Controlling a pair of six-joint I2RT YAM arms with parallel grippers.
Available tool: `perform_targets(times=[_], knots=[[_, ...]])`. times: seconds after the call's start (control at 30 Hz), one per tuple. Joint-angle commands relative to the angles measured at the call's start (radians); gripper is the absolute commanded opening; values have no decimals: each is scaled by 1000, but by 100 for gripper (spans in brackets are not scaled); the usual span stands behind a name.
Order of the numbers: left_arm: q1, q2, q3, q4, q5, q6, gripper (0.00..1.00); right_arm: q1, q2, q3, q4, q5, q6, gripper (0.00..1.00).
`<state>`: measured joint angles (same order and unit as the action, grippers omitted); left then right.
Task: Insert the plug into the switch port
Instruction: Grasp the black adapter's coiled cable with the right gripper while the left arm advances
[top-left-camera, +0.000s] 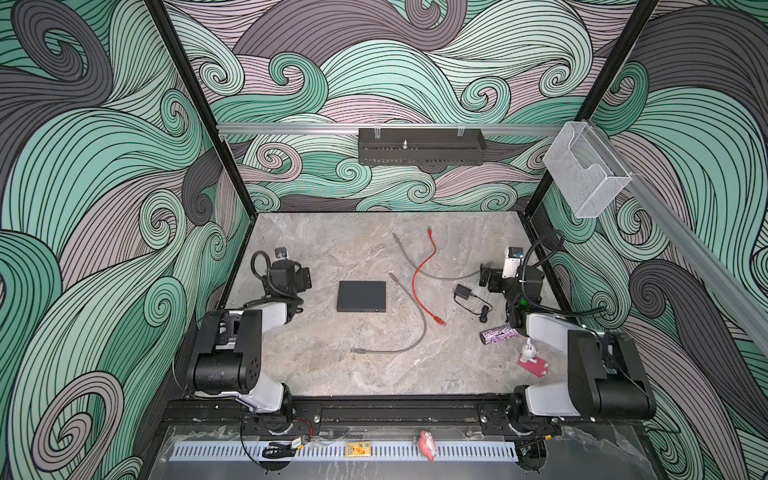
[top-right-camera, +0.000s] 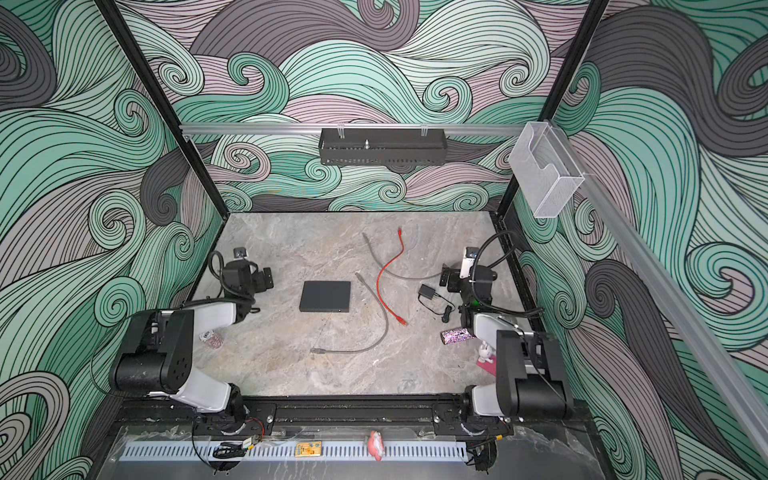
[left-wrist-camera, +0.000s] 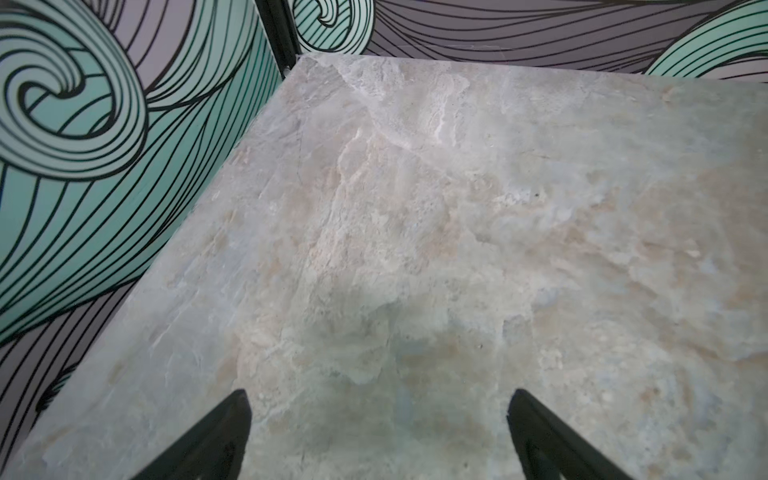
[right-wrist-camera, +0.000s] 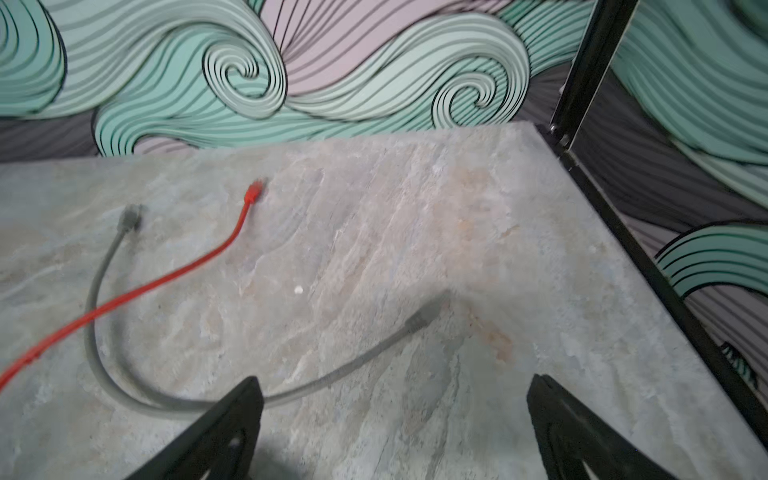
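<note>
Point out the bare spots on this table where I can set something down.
Bare: the far left corner, behind the switch up to the back wall; and the near strip between the long grey cable and the front rail. Crowded: the right side, where the red cable crosses a second grey cable, beside the adapter.

The table (top-left-camera: 332, 386) carries the switch (top-left-camera: 361, 296); a red cable (top-left-camera: 414, 284); two grey cables (top-left-camera: 424, 328); an adapter (top-left-camera: 463, 291); a glittery tube (top-left-camera: 498, 336).
</note>
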<state>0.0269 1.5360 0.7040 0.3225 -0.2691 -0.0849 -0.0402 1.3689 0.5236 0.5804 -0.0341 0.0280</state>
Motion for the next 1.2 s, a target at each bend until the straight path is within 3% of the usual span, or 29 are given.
perform_targets(times=[0.0, 0.1, 0.17, 0.37, 0.53, 0.8, 0.97, 1.17], knots=[[6, -28, 178, -339, 55, 2, 95, 0, -74, 57, -126, -49, 54, 100], [4, -89, 198, -369, 79, -44, 96, 2, -114, 156, -305, -121, 96, 100], [3, -131, 212, -398, 170, -57, 95, 12, -129, 212, -399, -178, 109, 100], [-22, -147, 319, -622, 298, -229, 95, 97, -187, 276, -524, -286, 146, 99], [-47, -167, 320, -698, 412, -331, 96, 214, -187, 314, -625, -297, 152, 98], [-112, -172, 286, -744, 448, -413, 96, 391, -110, 323, -654, -311, 208, 95], [-173, -193, 242, -735, 462, -448, 97, 437, -95, 318, -746, -215, 286, 94], [-240, -222, 179, -705, 479, -480, 98, 439, -148, 311, -931, -8, 293, 95]])
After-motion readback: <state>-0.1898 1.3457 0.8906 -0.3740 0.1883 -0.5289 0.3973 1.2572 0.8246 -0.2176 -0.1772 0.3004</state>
